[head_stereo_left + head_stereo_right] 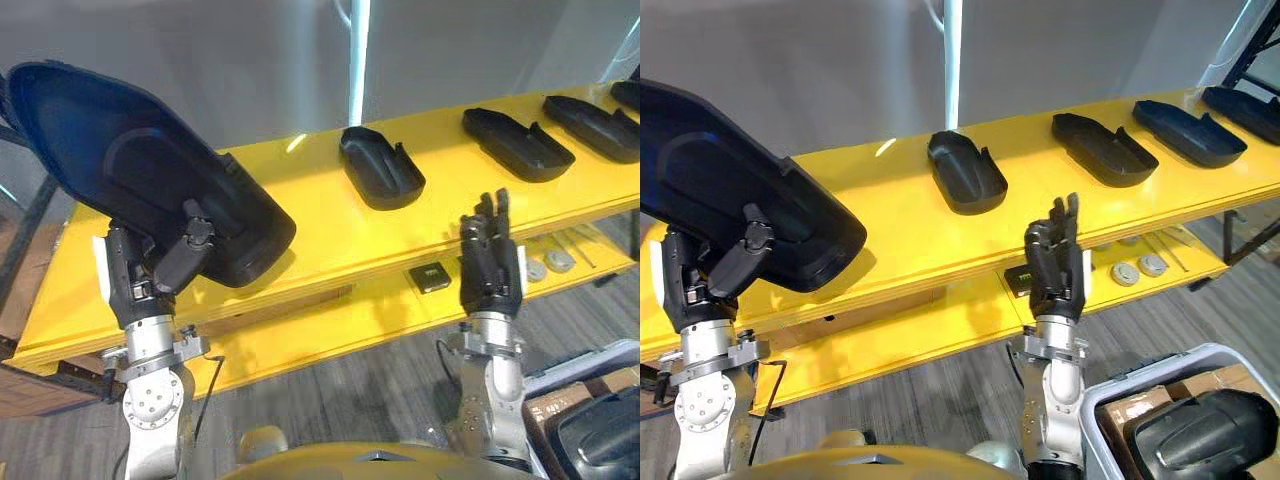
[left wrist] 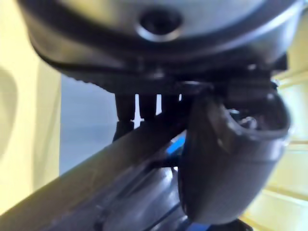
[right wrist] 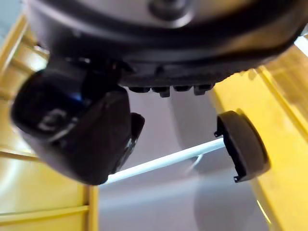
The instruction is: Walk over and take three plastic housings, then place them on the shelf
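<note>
My left hand is shut on a large black plastic housing, held tilted above the left end of the yellow shelf. In the left wrist view the thumb presses over the housing's rim. Four more black housings lie on the shelf top: one in the middle, three further right. My right hand stands upright in front of the shelf's edge, open, fingers straight and holding nothing. The right wrist view shows its thumb and the middle housing beyond.
A lower yellow shelf board holds a small black box and round silver parts. A grey bin at the lower right holds another black housing and cardboard. A white post stands behind the shelf.
</note>
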Controlling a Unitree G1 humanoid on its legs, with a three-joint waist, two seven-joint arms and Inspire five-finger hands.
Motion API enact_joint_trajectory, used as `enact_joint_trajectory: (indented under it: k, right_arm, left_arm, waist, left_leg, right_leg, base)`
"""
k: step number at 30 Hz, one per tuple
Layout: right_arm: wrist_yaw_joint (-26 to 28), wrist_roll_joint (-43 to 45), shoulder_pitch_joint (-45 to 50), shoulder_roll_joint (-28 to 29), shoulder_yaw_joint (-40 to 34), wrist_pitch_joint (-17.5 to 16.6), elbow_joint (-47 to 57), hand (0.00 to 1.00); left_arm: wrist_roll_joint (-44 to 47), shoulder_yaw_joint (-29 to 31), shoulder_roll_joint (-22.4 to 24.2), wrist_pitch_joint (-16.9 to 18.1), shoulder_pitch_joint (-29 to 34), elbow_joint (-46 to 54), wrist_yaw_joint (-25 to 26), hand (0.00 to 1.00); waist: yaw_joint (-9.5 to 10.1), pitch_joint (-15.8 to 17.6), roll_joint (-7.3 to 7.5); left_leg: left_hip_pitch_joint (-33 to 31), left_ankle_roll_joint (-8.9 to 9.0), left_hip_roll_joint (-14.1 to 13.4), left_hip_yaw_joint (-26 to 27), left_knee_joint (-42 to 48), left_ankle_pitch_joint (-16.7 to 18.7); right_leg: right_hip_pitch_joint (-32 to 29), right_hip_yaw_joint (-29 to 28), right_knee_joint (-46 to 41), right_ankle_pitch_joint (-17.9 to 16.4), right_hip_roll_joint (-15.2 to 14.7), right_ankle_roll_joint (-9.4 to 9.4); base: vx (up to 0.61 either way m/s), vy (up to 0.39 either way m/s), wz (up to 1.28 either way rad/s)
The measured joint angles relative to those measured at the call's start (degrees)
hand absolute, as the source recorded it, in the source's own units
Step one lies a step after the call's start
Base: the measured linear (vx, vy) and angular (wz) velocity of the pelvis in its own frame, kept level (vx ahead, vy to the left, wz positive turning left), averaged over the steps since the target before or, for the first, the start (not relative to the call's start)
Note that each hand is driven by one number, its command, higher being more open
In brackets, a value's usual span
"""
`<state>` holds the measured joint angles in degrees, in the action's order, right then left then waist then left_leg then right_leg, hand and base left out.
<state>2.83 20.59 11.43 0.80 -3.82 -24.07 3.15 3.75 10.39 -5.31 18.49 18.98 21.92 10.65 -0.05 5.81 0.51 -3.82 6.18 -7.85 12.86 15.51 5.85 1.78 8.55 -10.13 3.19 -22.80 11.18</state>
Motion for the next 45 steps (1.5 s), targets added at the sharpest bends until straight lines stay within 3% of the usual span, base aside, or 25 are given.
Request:
enact_joint_trajectory:
  k: [2, 6, 9, 11, 16, 19, 21, 29, 37, 45]
  right_arm:
    - [0.3, -0.1, -0.5, 0.1, 0.4, 0.0, 0.1, 1.0]
    - [-1.1, -8.0, -1.7, -1.2, 0.1, 0.1, 2.1, 1.0]
    - [-0.7, -11.3, -4.1, -4.2, 0.7, 0.4, 5.0, 1.0]
    - [0.1, -11.3, -5.7, -6.7, 1.7, 1.0, 6.4, 1.0]
    - [2.8, -10.9, -6.0, -7.8, 4.0, 1.3, 6.8, 1.0]
    - [5.3, -10.7, -6.1, -8.2, 9.3, 3.0, 6.9, 1.0]
    - [7.6, -10.7, -6.0, -9.9, 14.1, 4.6, 6.9, 1.0]
    - [13.0, -10.7, -5.5, -12.3, 22.7, 8.0, 9.6, 1.0]
    - [13.1, -11.0, -5.5, -12.5, 31.4, 9.1, 11.8, 1.0]
    - [11.4, -11.1, -5.7, -14.0, 33.0, 11.5, 12.5, 1.0]
  left_arm:
    - [0.0, 1.4, -1.3, -2.1, -1.0, -0.1, -0.2, 0.0]
    - [-1.4, 1.8, -3.9, -6.7, -4.5, -0.1, -0.9, 0.0]
    - [-1.0, 1.5, -4.4, -9.5, -6.8, -0.4, -5.5, 0.0]
    - [0.4, 0.6, -4.8, -12.4, -8.0, -0.4, -9.8, 0.0]
    - [4.8, 0.0, -9.8, -17.1, -9.7, -1.8, -16.6, 0.0]
    - [6.9, 0.0, -13.4, -21.7, -13.7, -6.8, -18.6, 0.0]
    - [10.2, 0.7, -15.8, -24.6, -19.3, -15.9, -18.8, 0.0]
    - [14.0, 4.2, -24.4, -26.2, -30.6, -31.6, -17.8, 0.0]
    - [14.4, 4.1, -25.4, -28.7, -36.4, -38.8, -18.5, 0.0]
    - [13.8, 0.4, -26.7, -31.9, -42.3, -42.8, -22.0, 0.0]
  waist:
    - [-0.16, 0.0, 0.01]
    - [-0.21, 0.1, -0.27]
    - [-0.51, 1.0, -1.77]
    - [-1.22, 1.5, -3.59]
    - [-1.78, 1.6, -4.02]
    - [-1.73, 1.6, -4.06]
    - [-1.85, 1.8, -4.41]
    - [-2.13, 2.1, -5.27]
    - [-2.73, 2.1, -6.38]
    - [-1.95, 2.2, -7.04]
  left_leg:
    - [0.0, -0.09, 0.2, 0.3, -0.1, 0.1]
    - [-2.1, 0.4, -0.4, 0.1, -0.8, -0.5]
    - [-3.9, 1.36, -0.8, -0.3, -2.7, -2.5]
    - [-3.5, 2.04, -1.6, -0.9, -5.2, -4.4]
    - [-0.3, 2.8, -2.3, -0.5, -10.6, -7.3]
    - [1.4, 2.85, -2.1, 0.4, -13.6, -9.0]
    - [2.5, 2.71, -1.8, 0.7, -16.0, -10.5]
    - [2.9, 2.49, -1.5, 1.5, -18.0, -12.4]
    - [2.8, 2.21, -0.9, 1.2, -18.4, -12.7]
    - [1.2, 2.12, -0.9, 0.5, -18.7, -13.4]
  right_leg:
    - [-0.6, 1.9, 0.2, 1.1, 0.2, 1.25]
    - [-0.8, 5.9, 3.0, 1.1, 1.4, 1.24]
    - [-1.0, 8.7, 6.8, 0.2, 2.4, 1.03]
    - [-0.9, 9.4, 7.5, -0.1, 3.7, 1.07]
    - [-0.5, 9.1, 7.5, -0.4, 5.0, 0.57]
    - [-0.6, 8.6, 7.4, -0.7, 5.0, 0.52]
    - [-0.8, 8.4, 7.3, -0.8, 5.0, 0.55]
    - [-3.1, 7.2, 5.0, -1.3, 4.6, 0.74]
    - [-3.7, 7.3, 3.3, -2.3, 3.8, 1.06]
    - [-5.0, 7.9, 3.0, -2.3, 3.8, 1.06]
  base:
    - [0.07, 0.128, -0.11]
    - [0.02, -0.009, 0.01]
    - [-0.05, -0.109, 0.04]
    - [-0.05, -0.109, 0.06]
    - [-0.04, -0.059, -0.06]
    - [-0.06, -0.008, -0.07]
    - [-0.05, -0.001, -0.02]
    - [-0.02, 0.006, -0.03]
    - [-0.02, 0.005, 0.03]
    - [-0.02, 0.0, 0.04]
